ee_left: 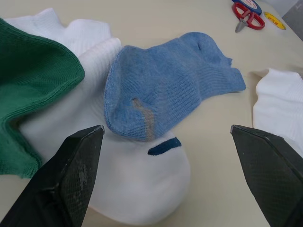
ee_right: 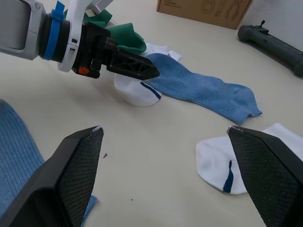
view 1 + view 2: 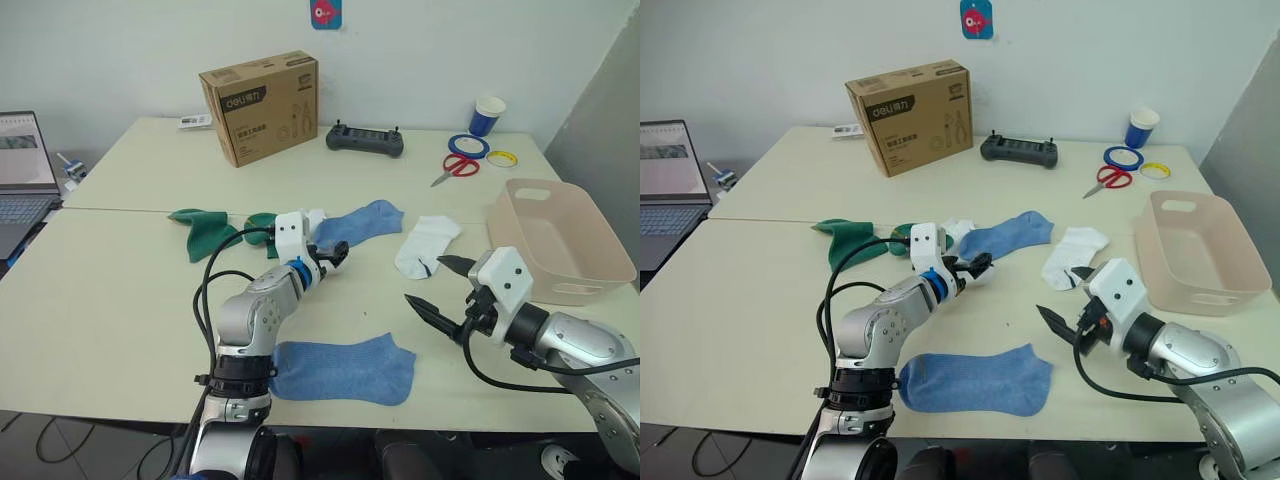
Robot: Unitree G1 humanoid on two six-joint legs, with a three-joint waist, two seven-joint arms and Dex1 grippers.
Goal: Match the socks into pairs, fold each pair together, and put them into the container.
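Bright, even light is falling from overhead, leaving only soft, short shadows beside the box and under the arms, and the pale table is showing no hard glare. The head views are staying sharp across the scene, with straight edges bowing only slightly near the corners. In the wrist views the socks are reading crisp enough to show the knit, while the near fingers are looming large and a little soft.
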